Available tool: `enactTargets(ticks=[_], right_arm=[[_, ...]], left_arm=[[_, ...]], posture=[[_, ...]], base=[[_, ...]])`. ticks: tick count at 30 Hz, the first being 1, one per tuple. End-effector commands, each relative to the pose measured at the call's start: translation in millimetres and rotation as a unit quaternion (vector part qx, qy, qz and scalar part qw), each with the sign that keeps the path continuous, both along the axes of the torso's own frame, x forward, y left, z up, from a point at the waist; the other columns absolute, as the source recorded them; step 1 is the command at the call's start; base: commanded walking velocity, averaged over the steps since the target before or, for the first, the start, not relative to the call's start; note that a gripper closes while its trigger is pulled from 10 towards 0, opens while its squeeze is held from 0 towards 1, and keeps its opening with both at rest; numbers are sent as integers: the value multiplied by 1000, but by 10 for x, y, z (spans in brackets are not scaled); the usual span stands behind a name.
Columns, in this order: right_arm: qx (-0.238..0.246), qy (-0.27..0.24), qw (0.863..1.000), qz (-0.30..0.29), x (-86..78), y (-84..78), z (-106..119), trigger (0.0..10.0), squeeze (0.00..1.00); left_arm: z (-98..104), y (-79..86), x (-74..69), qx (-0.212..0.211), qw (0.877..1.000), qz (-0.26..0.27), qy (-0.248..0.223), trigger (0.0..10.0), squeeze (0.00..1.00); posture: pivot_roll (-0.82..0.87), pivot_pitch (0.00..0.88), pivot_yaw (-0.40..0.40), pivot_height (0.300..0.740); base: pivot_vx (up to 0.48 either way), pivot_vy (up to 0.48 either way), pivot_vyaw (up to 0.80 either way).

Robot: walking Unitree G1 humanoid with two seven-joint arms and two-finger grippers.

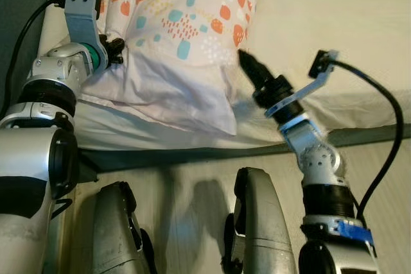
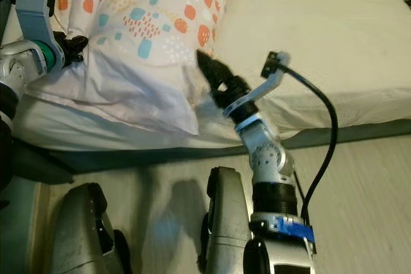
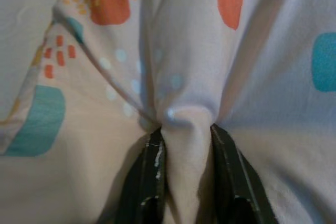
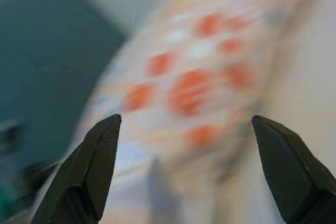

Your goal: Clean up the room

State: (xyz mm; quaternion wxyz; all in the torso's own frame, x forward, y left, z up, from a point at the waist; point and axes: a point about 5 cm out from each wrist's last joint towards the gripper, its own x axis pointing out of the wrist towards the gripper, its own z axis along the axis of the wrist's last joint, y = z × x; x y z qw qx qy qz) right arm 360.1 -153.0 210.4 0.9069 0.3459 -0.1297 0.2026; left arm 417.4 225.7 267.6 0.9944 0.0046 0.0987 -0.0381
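A pillow [image 1: 180,24] printed with orange and teal marks, with a plain white flap, lies on the bed at its near left end. My left gripper [image 1: 115,49] is at the pillow's left edge, shut on a pinched fold of the pillow's fabric [image 3: 184,51] between its fingers [image 3: 149,171]. My right gripper [image 1: 246,59] points at the pillow's right edge, just short of it. Its fingers [image 4: 100,156] stand wide open in the right wrist view, with the blurred pillow [image 4: 194,87] ahead and nothing between them.
The cream mattress [image 1: 334,30] stretches to the right of the pillow. Its dark frame edge [image 1: 192,155] runs across in front of me, above the pale wooden floor [image 1: 186,190]. My own legs [image 1: 257,229] stand close to the bed. A dark wall [image 1: 19,4] is at the left.
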Motion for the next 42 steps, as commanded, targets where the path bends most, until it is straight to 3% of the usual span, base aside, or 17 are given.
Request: enactTargets(ticks=[1,4,13,16,19,22,24,29,32,33,35,39,42], right_arm=[[-2,39,995,-94,35,-253,-125,10000,0],[0,41,991,-126,38,-350,-112,10000,0],[0,40,989,-146,45,-398,-92,10000,0],[-3,57,980,-192,88,-465,-125,10000,0],[-16,100,957,-271,114,-642,-208,10000,0],[-12,107,952,-287,112,-694,-222,10000,0],[-20,118,936,-330,107,-823,-212,10000,0],[-56,123,921,-366,118,-911,-166,10000,0],[-92,121,908,-391,157,-965,-86,10000,0],[-92,121,908,-391,157,-965,-86,10000,0],[-100,120,904,-398,189,-972,-50,10000,0],[-103,116,903,-401,222,-961,-16,10000,0],[-106,114,903,-401,243,-943,1,10000,0]], left_arm=[[-198,53,-34,-21,999,10,38,0,0],[-109,129,-39,-40,999,28,20,0,0],[26,298,-76,-50,997,58,-9,0,0],[214,344,-101,-32,996,63,-52,0,0],[475,306,-168,4,993,49,-111,0,0],[544,285,-199,0,991,43,-125,0,0],[762,257,-338,12,985,34,-170,0,0],[1022,246,-524,26,975,21,-221,0,0],[1434,284,-827,34,956,-2,-290,0,0],[1434,284,-827,34,956,-2,-290,0,0],[1619,364,-1012,48,948,-9,-316,0,0],[1726,487,-1173,63,944,4,-324,0,0],[1746,653,-1235,70,944,65,-317,0,0]], posture=[[-8,237,-7,497],[-7,238,-7,497],[-2,240,-7,497],[1,242,-8,497],[2,242,-10,497],[4,243,-10,497],[6,244,-10,497],[11,244,-13,497],[21,241,-16,497],[21,241,-16,497],[32,238,-23,497],[33,238,-25,497],[39,234,-33,497]], base=[[0,0,0],[0,0,0],[0,0,0],[0,0,0],[0,0,0],[0,0,0],[0,0,0],[0,0,0],[0,0,0],[0,0,0],[0,0,0],[0,0,0],[0,0,0]])
